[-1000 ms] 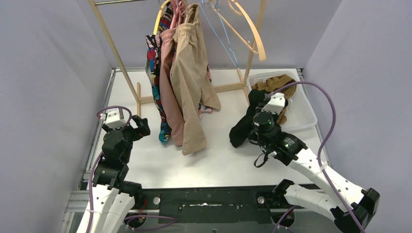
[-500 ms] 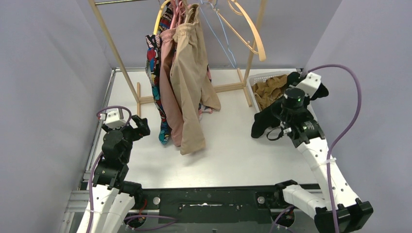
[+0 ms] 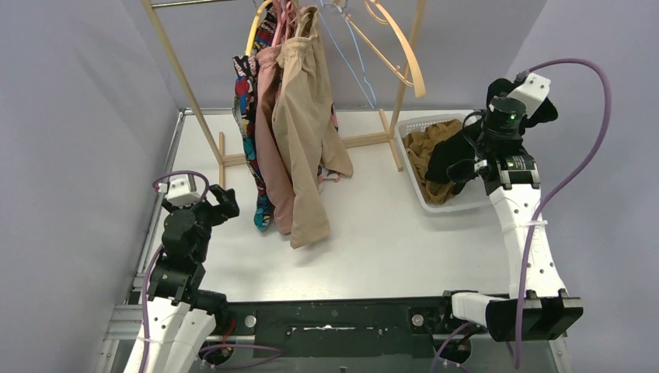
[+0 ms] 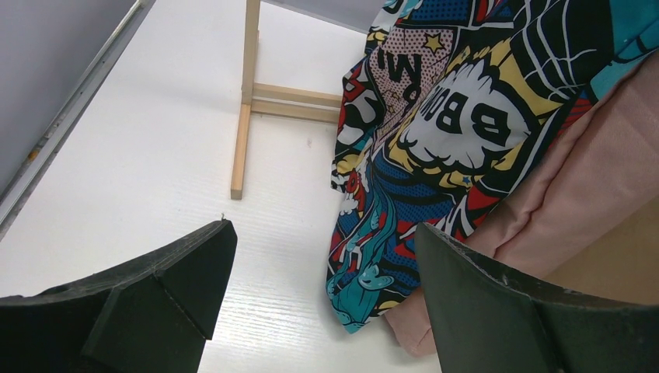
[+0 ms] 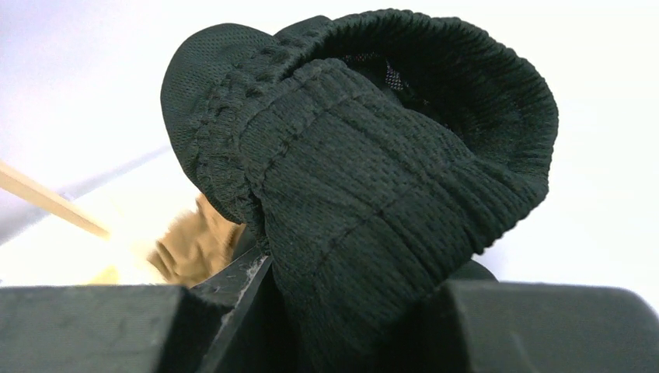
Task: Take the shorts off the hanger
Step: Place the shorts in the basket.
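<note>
Top external view: the right arm [image 3: 517,225] reaches up over the white basket [image 3: 447,208] at the far right of the tabletop [image 3: 373,249]. The right jaws are pinched nearly closed on the black shorts [image 3: 455,159], which hang in a bunch from the grip and trail down and to the left, their lower end over the basket. In the right wrist view the ribbed elastic waistband of the black shorts [image 5: 365,171] bulges up in a loop above the fingers [image 5: 93,326], with the fabric clamped between them.

The mustard-brown shorts [image 3: 431,144] lie crumpled inside the basket, with no clear long axis.

Three more pairs hang from the top of the wooden rack [image 3: 179,74], pressed side by side with their long axes vertical, waistbands up and leg hems down close over the tabletop. These are the comic-print shorts [image 3: 247,101] on the left, the dusty pink shorts [image 3: 268,148] in the middle and the beige shorts [image 3: 299,132] in front on the right. Bare hangers [image 3: 404,58] hang to their right.

The left arm [image 3: 190,225] sits low at the near left. The left jaws are spread wide and hold nothing, and they point toward the hems of the comic-print shorts [image 4: 443,116], with tabletop showing between the fingers [image 4: 155,295].
</note>
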Controlling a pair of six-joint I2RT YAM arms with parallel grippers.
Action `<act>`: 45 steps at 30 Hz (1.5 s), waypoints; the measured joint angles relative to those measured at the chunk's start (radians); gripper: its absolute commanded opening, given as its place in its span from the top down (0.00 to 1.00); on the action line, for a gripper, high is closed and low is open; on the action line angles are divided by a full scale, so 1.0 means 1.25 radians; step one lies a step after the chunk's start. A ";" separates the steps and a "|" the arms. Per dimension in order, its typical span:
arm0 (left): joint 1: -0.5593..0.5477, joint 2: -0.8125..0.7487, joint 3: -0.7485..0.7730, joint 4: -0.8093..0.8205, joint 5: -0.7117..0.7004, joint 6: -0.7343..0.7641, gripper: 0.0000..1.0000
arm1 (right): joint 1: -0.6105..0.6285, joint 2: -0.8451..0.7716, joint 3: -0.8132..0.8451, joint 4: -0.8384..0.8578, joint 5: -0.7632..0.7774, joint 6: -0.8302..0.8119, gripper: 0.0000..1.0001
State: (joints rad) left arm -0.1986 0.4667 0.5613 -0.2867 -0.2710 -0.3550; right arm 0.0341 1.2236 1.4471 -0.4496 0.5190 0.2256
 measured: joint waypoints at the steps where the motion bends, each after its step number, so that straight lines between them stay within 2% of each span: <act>1: 0.000 0.000 0.000 0.000 0.000 0.000 0.14 | -0.009 0.002 -0.023 0.003 -0.013 0.000 1.00; 3: 0.001 -0.001 0.000 0.000 0.000 0.000 0.14 | -0.040 0.013 -0.076 -0.001 -0.044 0.002 1.00; 9: 0.005 0.000 -0.002 0.001 0.003 0.000 0.14 | -0.158 0.123 -0.211 -0.037 -0.309 0.008 1.00; 14: 0.009 0.002 -0.002 0.003 0.011 0.000 0.14 | -0.164 0.175 -0.246 -0.073 -0.406 0.008 1.00; 25: 0.014 0.002 -0.002 0.005 0.014 0.000 0.14 | -0.174 0.173 -0.189 -0.060 -0.480 0.005 1.00; 30: 0.015 0.006 -0.002 0.005 0.016 0.000 0.14 | -0.179 0.197 -0.079 -0.075 -0.507 0.005 0.99; 33: 0.015 0.006 -0.002 0.006 0.016 0.000 0.14 | -0.179 0.187 -0.064 -0.046 -0.507 0.005 0.98; 36: 0.016 0.006 -0.003 0.005 0.016 0.000 0.14 | -0.179 0.182 -0.116 -0.006 -0.498 0.009 0.98; 41: 0.016 0.006 -0.003 0.005 0.017 0.000 0.14 | -0.195 0.201 -0.291 0.014 -0.419 0.038 0.98; 45: 0.019 0.008 -0.003 0.006 0.018 0.000 0.14 | -0.217 0.266 -0.304 0.012 -0.401 0.042 0.96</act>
State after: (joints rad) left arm -0.1753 0.4763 0.5575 -0.2794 -0.2489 -0.3553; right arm -0.2375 1.5558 1.0668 -0.4343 0.0181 0.2775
